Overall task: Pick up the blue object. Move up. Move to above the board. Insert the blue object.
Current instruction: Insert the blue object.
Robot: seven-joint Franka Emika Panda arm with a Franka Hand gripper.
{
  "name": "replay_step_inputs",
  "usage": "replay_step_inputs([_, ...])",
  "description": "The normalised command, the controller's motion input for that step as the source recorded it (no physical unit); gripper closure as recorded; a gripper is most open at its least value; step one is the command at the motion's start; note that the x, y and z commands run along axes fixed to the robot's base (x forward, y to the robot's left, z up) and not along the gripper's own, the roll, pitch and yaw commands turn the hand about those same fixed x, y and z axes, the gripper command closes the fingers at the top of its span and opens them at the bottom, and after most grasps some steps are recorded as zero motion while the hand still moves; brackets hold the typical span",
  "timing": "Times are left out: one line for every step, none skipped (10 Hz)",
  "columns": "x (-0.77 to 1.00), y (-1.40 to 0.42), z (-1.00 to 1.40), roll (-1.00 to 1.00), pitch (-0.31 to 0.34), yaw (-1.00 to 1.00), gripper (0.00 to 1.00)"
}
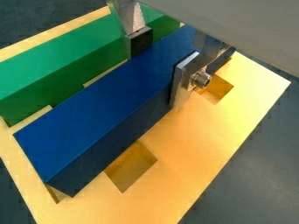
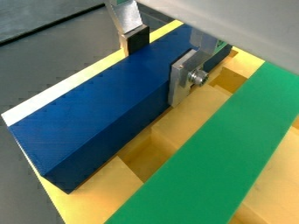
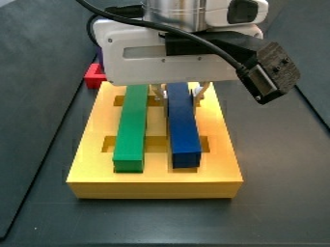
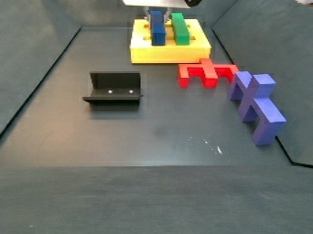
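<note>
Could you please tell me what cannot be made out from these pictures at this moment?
- Gripper grip: fingers straddle the blue object in both wrist views; contact unclear.
- Far end of the blue object: hidden by the arm in a side view.
- Board grooves: too small in a side view.
- Seating depth: unclear.

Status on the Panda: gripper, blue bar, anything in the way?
Gripper astride long blue bar, fingers flanking it, grip unconfirmed. Bar lies on yellow grooved board, beside green bar. No obstruction visible.
</note>
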Motion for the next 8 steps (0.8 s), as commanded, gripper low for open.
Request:
replay_step_inputs([-0.04,-0.12,-0.23,0.0,-0.007,-0.01,1.0])
replay_step_inputs([-0.08,-0.22,-0.18,0.0,-0.026,-0.02,1.0])
replay_step_inputs([-0.05,-0.26,-0.18,0.0,0.0,-0.08,1.0])
replay_step_inputs([-0.05,-0.18,-0.22,0.0,-0.019,-0.09,1.0])
replay_step_inputs([0.0,-0.03,-0.32,0.0,0.0,-0.13,1.0])
replay_step_inputs([0.04,0.0,-0.35,0.0,0.0,-0.15,1.0])
replay_step_inputs([0.0,0.0,-0.28,-0.03,-0.011,-0.1,1.0])
replay_step_inputs([0.0,0.0,0.0,0.0,0.0,0.0,1.0])
